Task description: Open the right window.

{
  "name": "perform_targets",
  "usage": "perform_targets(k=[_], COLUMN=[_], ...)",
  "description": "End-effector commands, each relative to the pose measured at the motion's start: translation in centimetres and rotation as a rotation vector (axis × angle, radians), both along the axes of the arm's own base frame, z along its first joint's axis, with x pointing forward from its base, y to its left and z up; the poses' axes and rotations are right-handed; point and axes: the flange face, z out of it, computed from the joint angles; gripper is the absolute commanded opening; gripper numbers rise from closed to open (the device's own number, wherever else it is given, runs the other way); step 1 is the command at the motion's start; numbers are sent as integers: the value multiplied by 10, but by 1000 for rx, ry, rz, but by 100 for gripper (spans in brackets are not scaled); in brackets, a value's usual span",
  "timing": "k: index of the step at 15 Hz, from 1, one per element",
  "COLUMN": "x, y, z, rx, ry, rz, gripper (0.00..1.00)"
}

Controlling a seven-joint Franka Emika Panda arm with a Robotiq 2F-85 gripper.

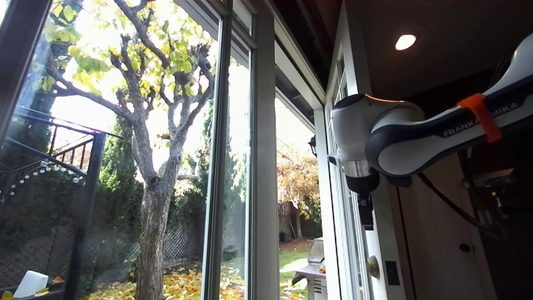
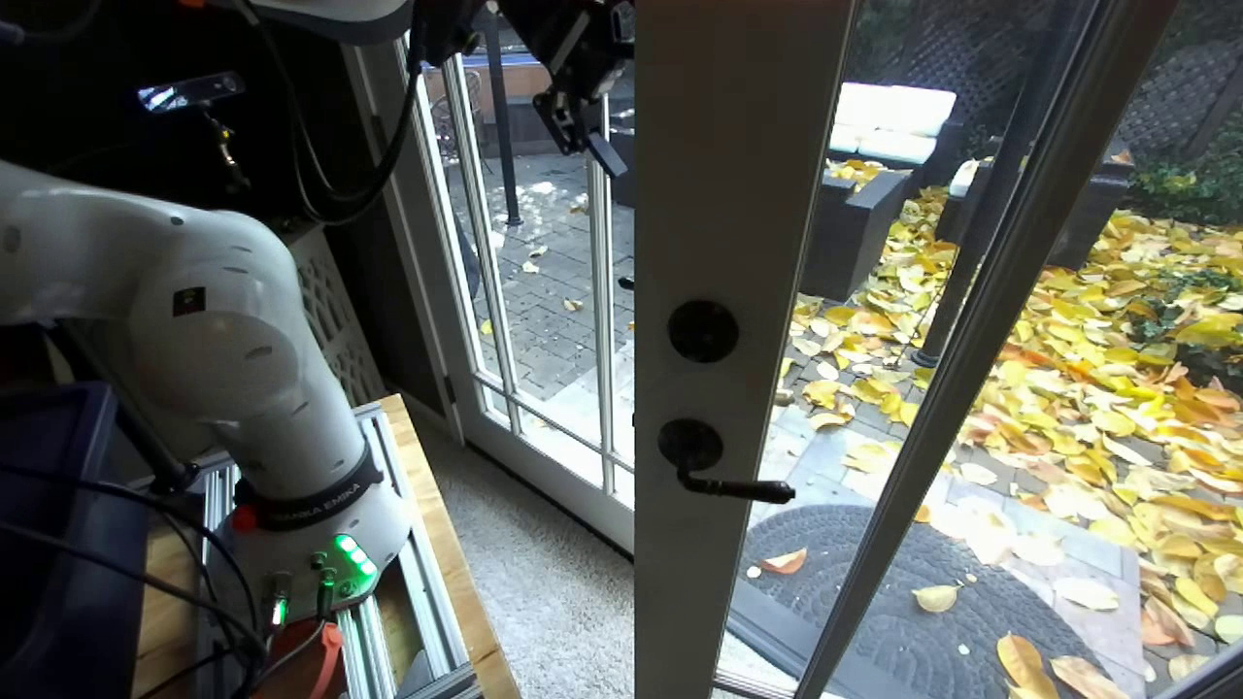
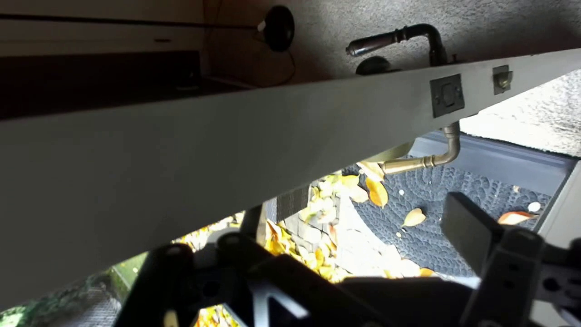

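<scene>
The right window (image 1: 357, 250) stands ajar, its outer face just beside the hand (image 1: 366, 226), whose fingers (image 3: 468, 232) are spread.

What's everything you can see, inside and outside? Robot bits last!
Open glass door: one, white, crossing the wrist view
Lever handles: two, dark and brassy, on that door
Carpet: one, pale grey, indoor floor
Ceiling light: one, glowing white, overhead indoors
Big tree: one, greyish trunk, outside
Leaves: too many to count, mostly yellow, outside
Mat: one, dark grey, outside
Grill: one, silvery, outside
Sofa: at least one, white-cushioned, outside
Robot arm: one, mostly white, indoors
Robot hand: one, mostly black, beside that door
</scene>
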Motion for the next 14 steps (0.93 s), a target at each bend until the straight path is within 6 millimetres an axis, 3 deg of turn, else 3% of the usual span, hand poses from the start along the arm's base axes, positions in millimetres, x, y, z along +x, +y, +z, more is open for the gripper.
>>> perform_targets(k=[1,8,11,14], x=[-17,-30,-31,-24], y=[-29,-49,-45,-27], z=[4,4,-1,-6], rx=[-4,5,27,126], ry=[-10,-1,35,102], rz=[-100,-206,-205,-162], gripper=[100,100,100,100])
